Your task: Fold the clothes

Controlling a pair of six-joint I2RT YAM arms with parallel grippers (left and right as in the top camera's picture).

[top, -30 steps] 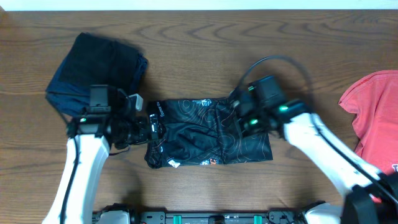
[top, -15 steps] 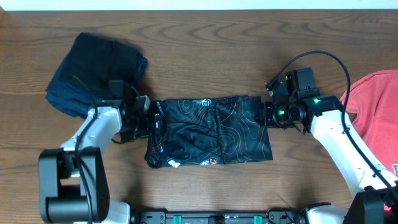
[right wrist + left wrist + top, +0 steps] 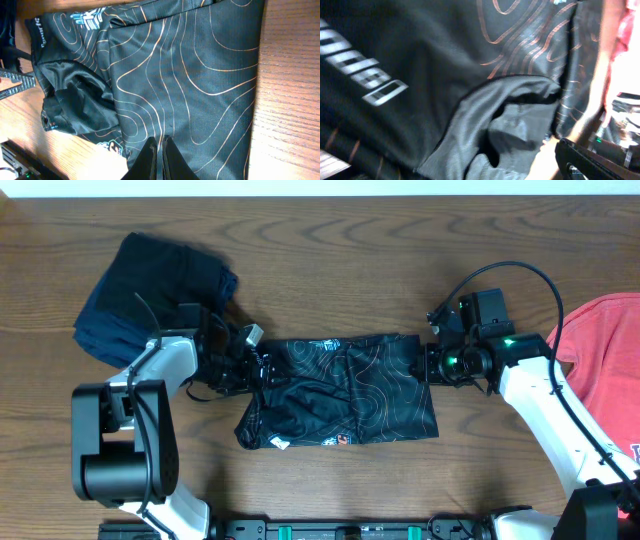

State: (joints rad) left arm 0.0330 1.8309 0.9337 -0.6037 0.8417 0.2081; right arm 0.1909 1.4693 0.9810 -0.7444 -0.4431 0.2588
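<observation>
The black jersey (image 3: pixel 340 390) with thin orange contour lines lies folded into a rough rectangle at mid-table. My left gripper (image 3: pixel 248 360) is at its upper left edge, jaws spread wide. In the left wrist view, cloth (image 3: pixel 420 60) fills the frame, a grey inner flap (image 3: pixel 510 125) is turned up, and only one dark finger (image 3: pixel 600 160) shows. My right gripper (image 3: pixel 428 365) is at the jersey's upper right corner. Its fingertips (image 3: pixel 160 147) are pressed together, holding nothing, just above the fabric (image 3: pixel 190 65). The coral-red T-shirt (image 3: pixel 605 350) lies at the right edge.
A dark navy folded garment (image 3: pixel 155 295) sits at the back left, close behind my left arm. Bare wooden table (image 3: pixel 330 260) stretches along the back and in front of the jersey.
My right gripper has pulled back from over the jersey's middle to its right edge and stopped there. The left arm has swung in, and its gripper has turned towards the jersey's upper left edge.
</observation>
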